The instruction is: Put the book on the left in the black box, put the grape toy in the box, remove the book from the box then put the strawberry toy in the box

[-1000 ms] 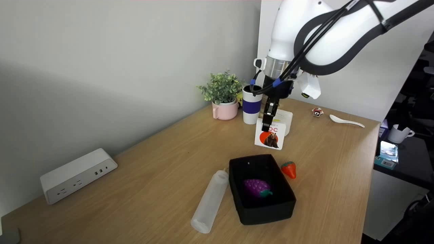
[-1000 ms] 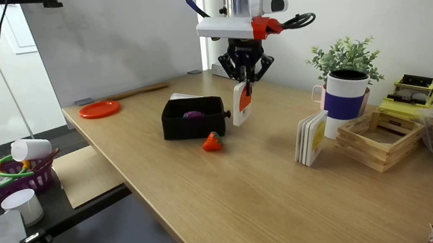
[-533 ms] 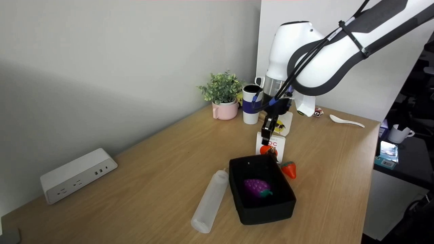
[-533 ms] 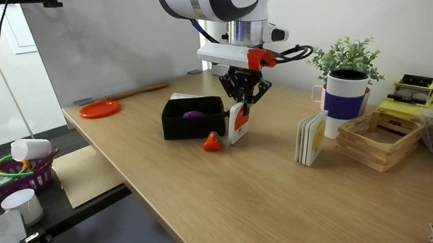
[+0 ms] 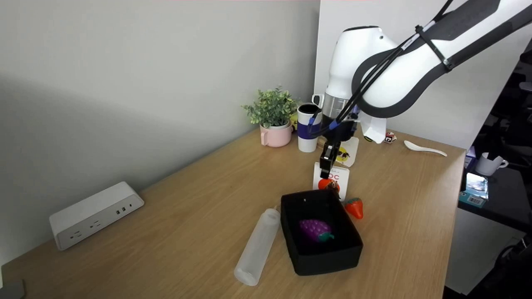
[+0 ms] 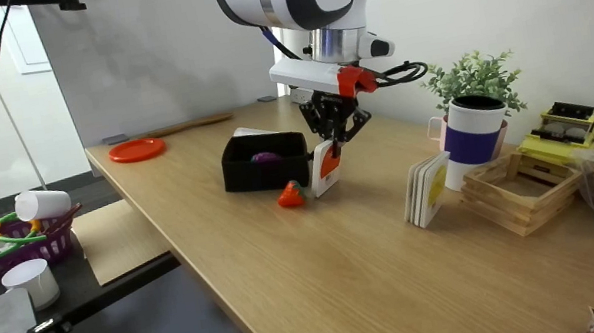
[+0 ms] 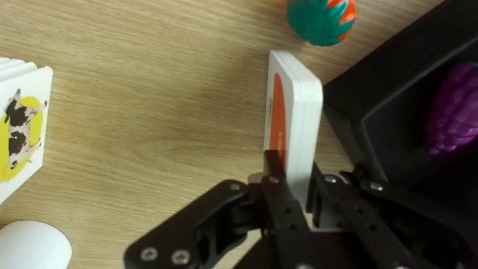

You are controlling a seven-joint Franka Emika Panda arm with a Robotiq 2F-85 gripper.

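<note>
My gripper (image 7: 294, 164) is shut on the white book with the orange circle (image 7: 306, 108). It holds the book upright, with the lower edge at or close to the table, between the strawberry toy and the box corner. The book also shows in both exterior views (image 5: 341, 176) (image 6: 326, 168). The black box (image 5: 328, 263) holds the purple grape toy (image 5: 315, 229), also seen in the wrist view (image 7: 453, 108). The strawberry toy (image 6: 291, 194) lies on the table beside the box, near the book. A cow book (image 6: 426, 190) stands upright, fanned slightly open, farther off.
A translucent bottle (image 5: 257, 249) lies along the box's side. A white cup with a purple band (image 6: 471, 139), a potted plant (image 5: 272, 108) and a wooden crate (image 6: 521, 190) stand by the cow book. A white spoon (image 5: 424, 148) lies near the table edge.
My gripper has come down with the book from above the table to beside the box, near the strawberry toy. In the last half second it has hardly moved.
</note>
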